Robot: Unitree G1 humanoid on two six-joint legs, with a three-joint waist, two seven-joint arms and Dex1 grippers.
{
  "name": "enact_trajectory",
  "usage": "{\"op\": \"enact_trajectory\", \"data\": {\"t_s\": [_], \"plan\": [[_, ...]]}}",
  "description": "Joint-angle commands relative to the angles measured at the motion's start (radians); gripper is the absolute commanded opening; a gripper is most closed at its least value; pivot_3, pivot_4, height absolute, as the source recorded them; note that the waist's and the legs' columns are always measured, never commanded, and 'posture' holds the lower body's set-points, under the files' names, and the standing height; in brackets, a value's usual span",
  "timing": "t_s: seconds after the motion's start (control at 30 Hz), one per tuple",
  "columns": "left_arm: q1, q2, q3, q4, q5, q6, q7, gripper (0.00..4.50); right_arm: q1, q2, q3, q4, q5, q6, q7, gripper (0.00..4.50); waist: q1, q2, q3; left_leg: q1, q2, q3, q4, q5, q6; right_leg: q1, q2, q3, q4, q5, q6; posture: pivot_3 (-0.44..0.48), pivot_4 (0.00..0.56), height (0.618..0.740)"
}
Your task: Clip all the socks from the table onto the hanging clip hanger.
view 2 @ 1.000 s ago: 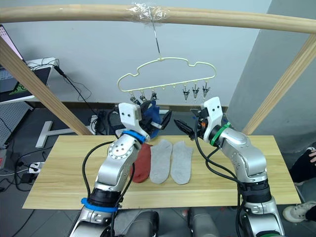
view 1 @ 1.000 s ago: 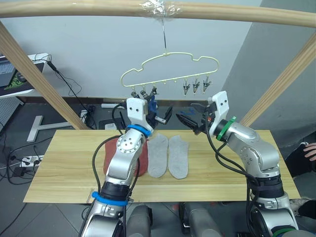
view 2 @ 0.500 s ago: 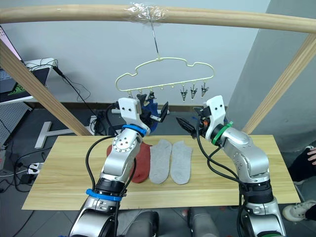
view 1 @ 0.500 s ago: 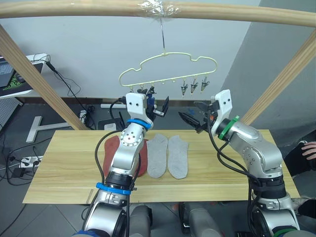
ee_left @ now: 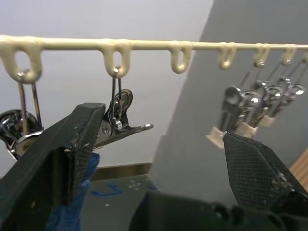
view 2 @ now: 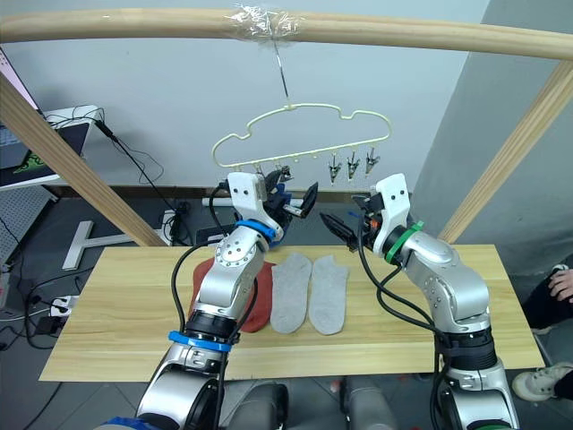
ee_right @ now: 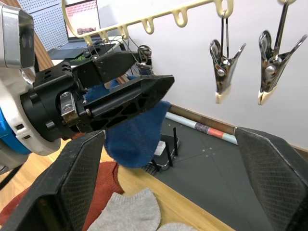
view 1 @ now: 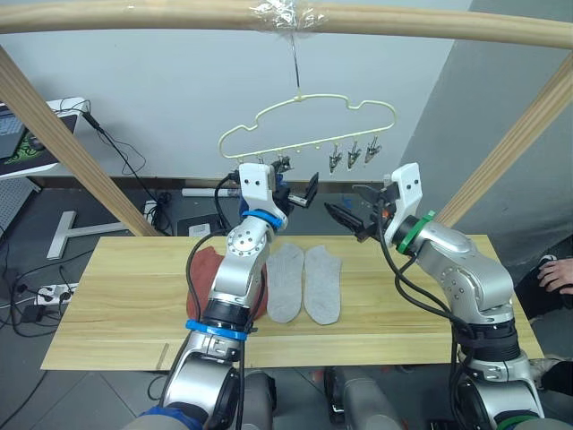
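Pale wood-plank surface (view 1: 107, 313), grained, long and rectangular, set under a thick wooden pole frame (view 1: 134, 16) against a white wall. Thin pale-yellow clip hanger (view 1: 309, 121), cloud-shaped wire, hooked to the top pole, small metal clips (view 1: 353, 155) dangling along its lower bar.

Two light grey socks (view 1: 304, 282) of soft knit lying flat side by side mid-surface, touching; a rust-red sock (view 1: 208, 273) just left of them, partly hidden behind the left arm. A blue sock (ee_right: 137, 132) hanging off the surface at the hanger's left end, close against the left tool; which clip grips it, cannot tell.

Left tool (view 1: 300, 190) raised to the hanger's left clips, fingers spread wide. From the left wrist: hanger bar with its row of loops, one finger (ee_left: 79, 127) touching a shiny clip (ee_left: 120, 120), blue fabric beneath that finger, three cream-tipped clips further along.

Right tool (view 1: 349, 215) held just right of it, near the hanger's middle, fingers parted and pinching nothing. From the right wrist: left tool seen side-on, blue fabric draped below it, red and grey socks on the wood, a laptop screen (ee_right: 82, 17) far behind.
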State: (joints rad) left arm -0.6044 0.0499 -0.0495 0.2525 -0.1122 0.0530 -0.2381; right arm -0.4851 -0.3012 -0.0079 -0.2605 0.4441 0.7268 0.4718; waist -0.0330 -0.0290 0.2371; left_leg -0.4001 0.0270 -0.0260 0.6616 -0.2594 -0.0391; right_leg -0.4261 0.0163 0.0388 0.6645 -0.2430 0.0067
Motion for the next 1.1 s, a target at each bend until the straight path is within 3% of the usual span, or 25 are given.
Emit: {"op": "enact_trajectory", "data": {"t_s": [0.03,0.67,1.1], "plan": [[-0.011,-0.004,0.006,-0.034,-0.018,-0.012,-0.027,4.5,-0.004,-0.008,-0.019,-0.052,0.012,-0.011,-0.006,4.46,0.0,0.0,0.0,0.0,0.0,0.0,0.0,0.0,0.0,0.0,0.0,0.0,0.0,0.0,0.0,-0.064,0.201,0.74],[0.08,-0.025,0.02,-0.172,-0.073,0.088,-0.044,4.5,-0.017,0.002,-0.012,-0.054,0.031,-0.023,0.008,4.46,0.001,0.0,0.0,0.0,0.0,0.0,0.001,0.0,0.0,0.0,0.0,0.0,0.0,0.001,0.001,-0.043,0.194,0.74],[0.086,0.019,0.031,-0.148,0.021,0.033,0.041,4.5,-0.014,-0.002,-0.015,-0.061,0.029,-0.024,0.01,4.46,0.001,0.0,-0.001,0.0,0.0,0.0,0.001,0.0,0.0,0.0,0.0,0.0,0.001,0.001,0.0,-0.045,0.186,0.74]]}}
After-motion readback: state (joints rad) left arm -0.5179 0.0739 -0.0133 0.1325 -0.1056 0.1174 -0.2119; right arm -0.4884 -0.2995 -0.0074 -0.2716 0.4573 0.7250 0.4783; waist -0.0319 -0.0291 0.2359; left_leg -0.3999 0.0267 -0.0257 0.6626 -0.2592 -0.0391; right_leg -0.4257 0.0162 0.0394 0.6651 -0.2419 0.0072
